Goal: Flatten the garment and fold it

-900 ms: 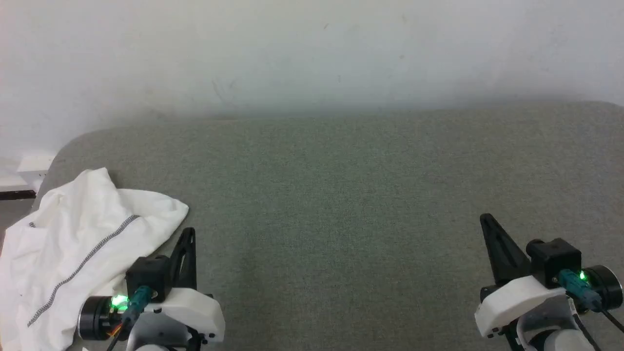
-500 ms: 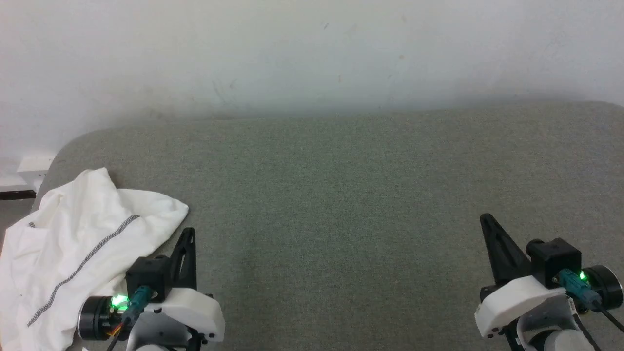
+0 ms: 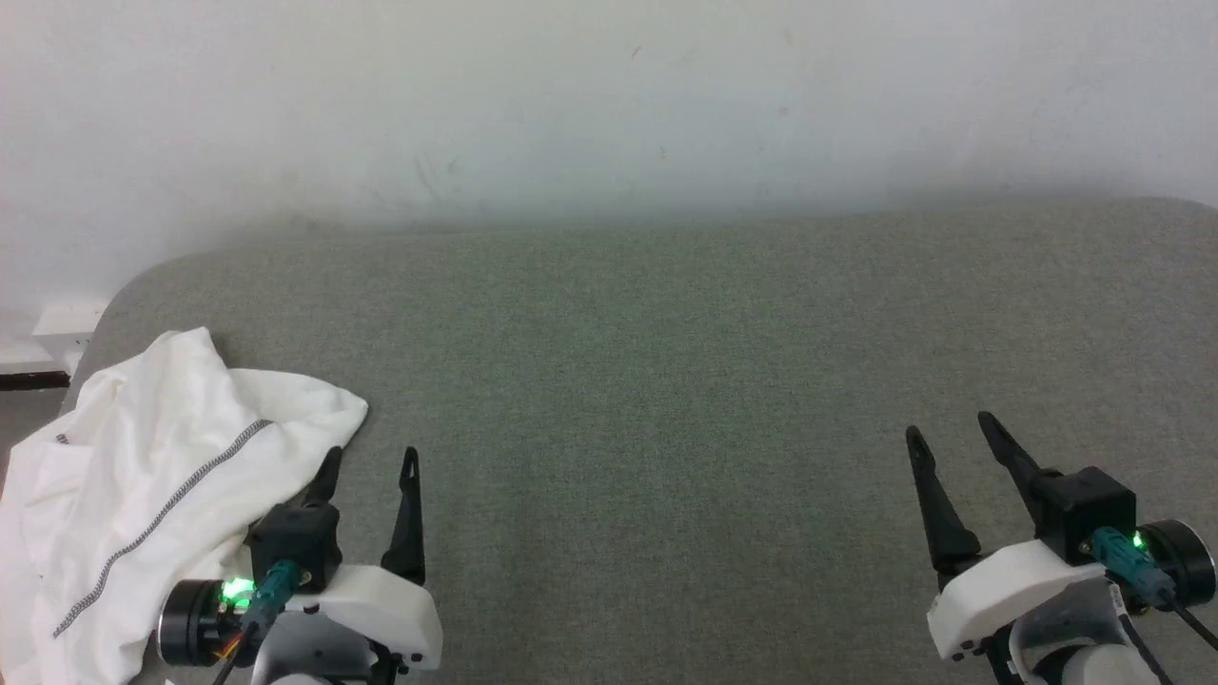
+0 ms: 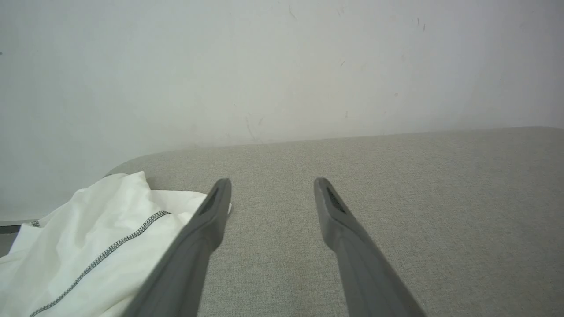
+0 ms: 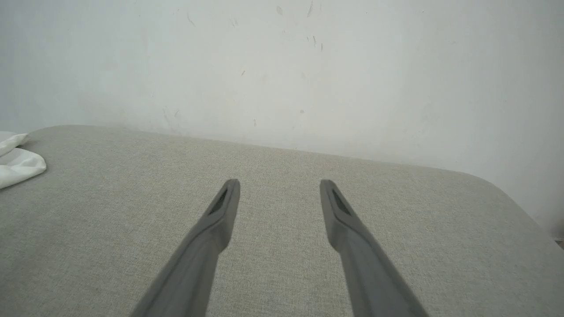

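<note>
Bright soft even light, faint shadow band low on the wall (image 3: 609, 205), head view slightly hazy

The shirt (image 3: 143, 457) is plain white, crossed by a seam line (image 3: 171, 499) of speckled grey-and-black stitching. The desk (image 3: 666, 381) is covered in heathered grey-green cloth, which looks paler and more beige in the wrist views. The wall (image 3: 571, 114) is off-white with faint dark scuffs. The left hand (image 3: 371, 455) and right hand (image 3: 950, 426) have black fingers (image 3: 407, 514) on white housings (image 3: 381, 609), each with a teal plug (image 3: 271, 582) and a green light (image 3: 233, 590).
</note>
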